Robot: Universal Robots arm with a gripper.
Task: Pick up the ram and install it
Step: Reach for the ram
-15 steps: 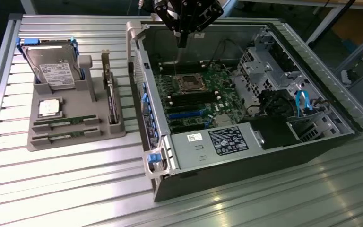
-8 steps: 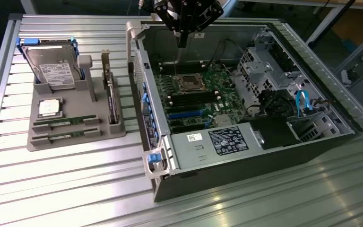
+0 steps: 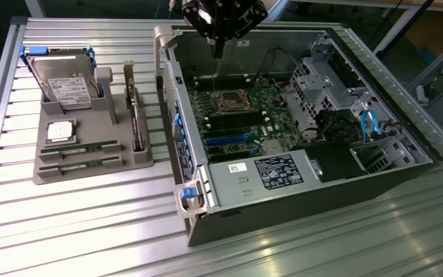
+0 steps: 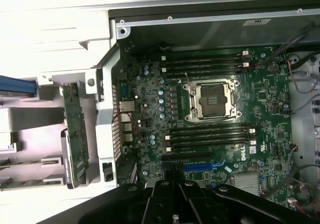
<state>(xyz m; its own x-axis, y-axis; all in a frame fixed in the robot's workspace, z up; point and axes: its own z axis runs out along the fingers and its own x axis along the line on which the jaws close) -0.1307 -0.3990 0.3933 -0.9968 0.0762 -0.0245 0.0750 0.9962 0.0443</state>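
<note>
Exterior view: my pincer [image 3: 217, 53] hangs at the top centre of the frame, inside the outline of the open case [image 3: 306, 205]. It is above the board [image 3: 241, 124], just beyond the socket [image 3: 228, 103]. I cannot tell whether it is released or clenched, nor whether it carries anything. The ram [image 3: 79, 148] stands on edge in a slot at the near end of the grey tray [image 3: 90, 175], at the lower left of the frame, well apart from the pincer. A second stick [image 3: 79, 165] sits in the next slot, parallel and just beside the first. The same tray bears a hard drive [image 3: 64, 81] at the upper left and a small silver part [image 3: 60, 131] between drive and ram. A card [image 3: 134, 124] stands upright along the tray edge nearest the case. Tray and case rest on a slatted metal table [image 3: 67, 231]. Wrist view: the dark body of my pincer [image 4: 175, 206] is over the board [image 4: 150, 93], close to a blue slot [image 4: 202, 166]. Its state cannot be read here either. The socket [image 4: 210, 99] lies between two banks of long black slots [image 4: 205, 63]. Outside the case wall [image 4: 107, 114], the green card [image 4: 75, 129] stands in the tray [image 4: 30, 119].
</note>
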